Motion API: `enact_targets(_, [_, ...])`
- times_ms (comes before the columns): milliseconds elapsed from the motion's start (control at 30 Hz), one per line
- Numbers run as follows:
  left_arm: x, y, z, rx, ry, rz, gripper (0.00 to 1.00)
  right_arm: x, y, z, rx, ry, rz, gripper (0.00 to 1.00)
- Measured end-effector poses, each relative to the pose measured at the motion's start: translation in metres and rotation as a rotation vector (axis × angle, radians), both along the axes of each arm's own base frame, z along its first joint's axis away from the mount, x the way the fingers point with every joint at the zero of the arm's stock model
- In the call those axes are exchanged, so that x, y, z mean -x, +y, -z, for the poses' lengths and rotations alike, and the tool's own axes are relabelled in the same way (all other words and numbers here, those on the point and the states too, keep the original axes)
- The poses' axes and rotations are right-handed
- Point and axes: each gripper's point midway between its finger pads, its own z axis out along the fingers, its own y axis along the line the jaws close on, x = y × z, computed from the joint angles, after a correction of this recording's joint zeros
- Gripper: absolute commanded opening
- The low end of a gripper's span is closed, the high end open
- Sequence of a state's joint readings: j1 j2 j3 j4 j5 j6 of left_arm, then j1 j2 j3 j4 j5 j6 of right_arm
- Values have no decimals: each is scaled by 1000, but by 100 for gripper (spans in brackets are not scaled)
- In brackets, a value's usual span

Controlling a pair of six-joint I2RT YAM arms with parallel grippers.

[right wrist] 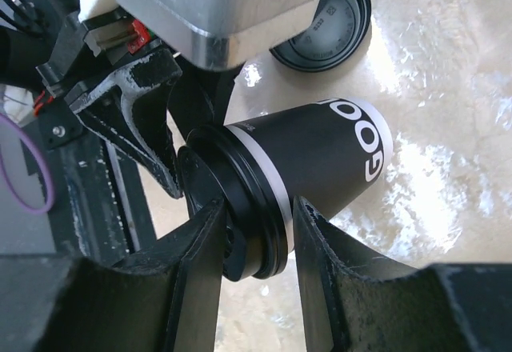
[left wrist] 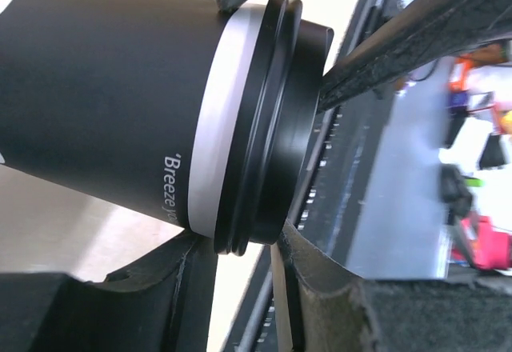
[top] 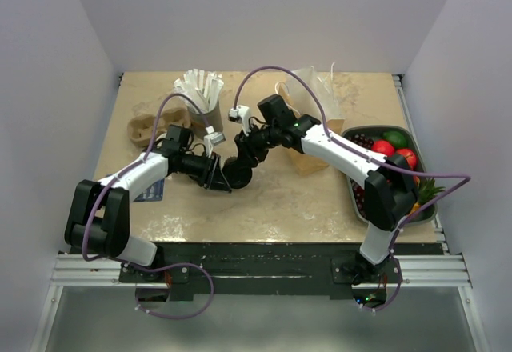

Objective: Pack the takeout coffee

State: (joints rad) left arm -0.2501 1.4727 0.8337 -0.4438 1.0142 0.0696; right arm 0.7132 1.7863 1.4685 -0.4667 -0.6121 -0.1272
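The takeout coffee point(top: 238, 174), a dark paper cup with white print and a black lid, hangs on its side above the table's middle. It fills the left wrist view point(left wrist: 104, 104) and shows in the right wrist view point(right wrist: 320, 160). My left gripper point(top: 218, 173) grips it from the left; its fingers point(left wrist: 316, 280) straddle the lid's rim point(left wrist: 264, 128), one under the cup wall, one against the lid's top. My right gripper point(top: 250, 150) comes from the far right. Its fingers point(right wrist: 192, 272) also straddle the rim, one on the lid's top, one at the cup wall.
A loose black lid point(right wrist: 324, 16) lies on the table to the left of the cup. A brown paper bag point(top: 316, 128) stands at the back right, a cardboard cup carrier point(top: 144, 128) and a cup of white packets point(top: 200, 96) at the back left. A grey fruit tray point(top: 352, 188) sits right.
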Motion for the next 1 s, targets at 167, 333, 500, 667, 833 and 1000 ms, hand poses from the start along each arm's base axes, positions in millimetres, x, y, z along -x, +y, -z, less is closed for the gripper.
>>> enact_targets(167, [9,-5,-7,50,91,-8,36,7,-4,-1,2,59,41,40])
enact_targets(333, [19,-12,-6,98,223,-15,36,17,-10,6,17,140,97,40])
enact_targets(500, [20,-16,0,127,335,-29,36,18,-16,15,38,209,155,40])
enact_targets(667, [16,-20,3,151,401,-41,36,11,-19,23,45,251,198,41])
enact_targets(833, [10,-24,4,174,454,-42,37,-1,-22,33,31,335,233,41])
enact_targets(1000, [-2,-27,2,174,455,-41,44,-17,-22,40,24,361,268,48])
